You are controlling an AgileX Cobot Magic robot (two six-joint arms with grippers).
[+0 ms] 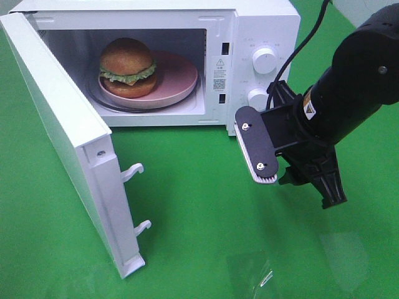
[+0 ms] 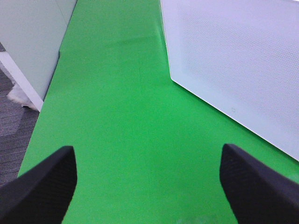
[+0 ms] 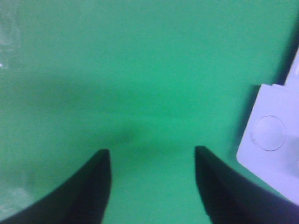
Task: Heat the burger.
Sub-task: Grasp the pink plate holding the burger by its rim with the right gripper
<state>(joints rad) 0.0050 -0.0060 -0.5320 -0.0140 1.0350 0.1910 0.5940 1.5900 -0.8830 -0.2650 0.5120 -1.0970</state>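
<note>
Right hand hangs just in front of the white boxy microwave, by its knobs, fingers spread, holding nothing. Left hand is released too, over the green cloth tabletop. Microwave door is swung open; glossy golden-brown burger w/ lettuce sits inside on a shallow pink plate.

I count one microwave, one burger, one plate, two knobs, two door hooks, and my two grippers.
</note>
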